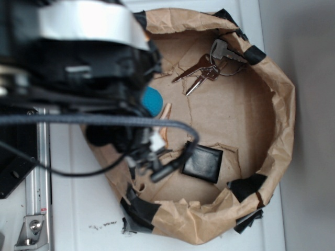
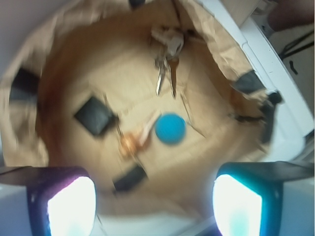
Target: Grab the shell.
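The pincer [image 2: 155, 206] is hovering wide open and empty above the brown paper nest [image 2: 64, 44]. The shell [image 2: 137, 138] is lying on the nest floor, just beside the teal ball [image 2: 170, 129]. Descending off-centre risks nudging the ball, or a finger catching the black patch [image 2: 129, 178] nearby.

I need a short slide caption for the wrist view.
Open gripper above paper-lined bin; shell beside teal ball.
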